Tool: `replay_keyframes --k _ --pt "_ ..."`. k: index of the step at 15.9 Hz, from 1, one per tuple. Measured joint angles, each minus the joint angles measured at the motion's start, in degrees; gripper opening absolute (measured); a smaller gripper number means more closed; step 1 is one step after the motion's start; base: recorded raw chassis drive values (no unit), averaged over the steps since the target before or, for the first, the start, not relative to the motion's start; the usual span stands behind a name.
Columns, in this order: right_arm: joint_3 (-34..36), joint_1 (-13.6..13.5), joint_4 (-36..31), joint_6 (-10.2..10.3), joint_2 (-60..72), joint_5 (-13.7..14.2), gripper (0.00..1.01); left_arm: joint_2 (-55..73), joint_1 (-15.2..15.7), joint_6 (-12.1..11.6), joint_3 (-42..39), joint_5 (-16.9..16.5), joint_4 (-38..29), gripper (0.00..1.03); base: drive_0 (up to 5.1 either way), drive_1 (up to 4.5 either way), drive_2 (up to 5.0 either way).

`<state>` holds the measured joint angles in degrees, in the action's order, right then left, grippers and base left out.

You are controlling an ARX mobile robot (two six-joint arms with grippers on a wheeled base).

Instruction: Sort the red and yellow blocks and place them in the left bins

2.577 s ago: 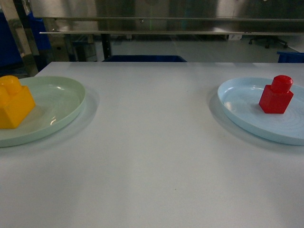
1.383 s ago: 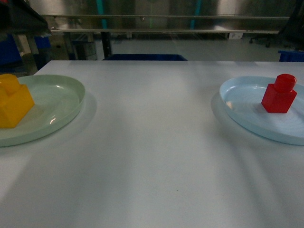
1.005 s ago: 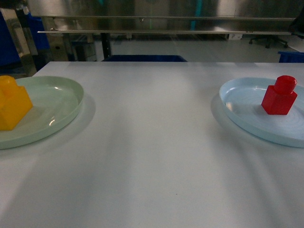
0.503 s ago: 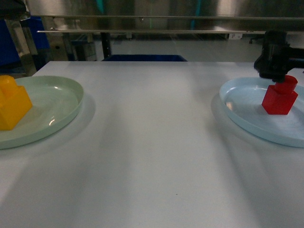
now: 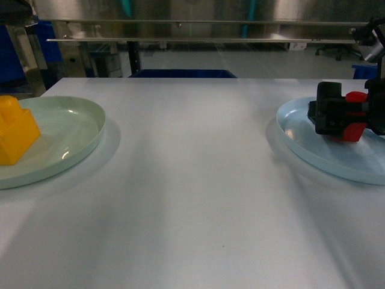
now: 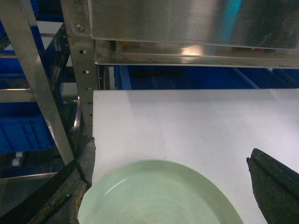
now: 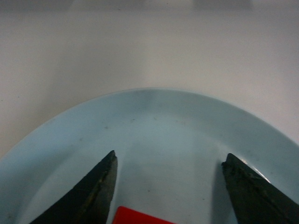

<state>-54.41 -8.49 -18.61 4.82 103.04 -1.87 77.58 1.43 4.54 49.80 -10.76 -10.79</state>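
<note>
The red block (image 5: 356, 115) sits on a pale blue plate (image 5: 301, 141) at the right, mostly covered by my right gripper (image 5: 334, 119). In the right wrist view that gripper (image 7: 170, 161) is open, its fingertips (image 7: 100, 186) spread over the plate (image 7: 163, 121), with a corner of the red block (image 7: 135, 217) low between them. The yellow block (image 5: 15, 129) rests on a green plate (image 5: 69, 135) at the left. My left gripper (image 6: 170, 163) hangs open above that plate's far rim (image 6: 154, 170); the yellow block is out of its view.
A blue bin (image 6: 23, 133) sits low beyond the table's left edge, beside a steel rack post (image 6: 35, 88). More blue bins (image 5: 183, 73) stand behind the table's far edge. A steel shelf (image 5: 204, 27) runs along the back.
My right gripper came into the head view above the red block's stud and has dropped lower, now covering most of the block. The yellow block and both plates have not moved.
</note>
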Motion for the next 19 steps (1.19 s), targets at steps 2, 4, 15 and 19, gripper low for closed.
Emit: replay_keyframes --k 2,4,15,19 --pt "0.6 0.3 -0.7 0.0 0.0 0.3 0.44 0.0 0.0 0.0 0.0 0.0 0.0 0.98 0.0 0.00 0.0" --pt "0.7 0.7 -1.0 0.0 0.0 0.5 0.30 0.0 0.0 0.0 0.0 0.0 0.0 0.98 0.0 0.00 0.0" --pt "3.4 5.7 6.5 1.6 -33.3 3.2 0.28 0.0 0.0 0.0 0.0 0.0 0.0 0.98 0.0 0.00 0.0" --pt "19.2 7.8 25.9 7.3 -65.6 -0.9 0.28 0.0 0.2 0.0 0.0 0.1 0.0 0.98 0.0 0.00 0.0"
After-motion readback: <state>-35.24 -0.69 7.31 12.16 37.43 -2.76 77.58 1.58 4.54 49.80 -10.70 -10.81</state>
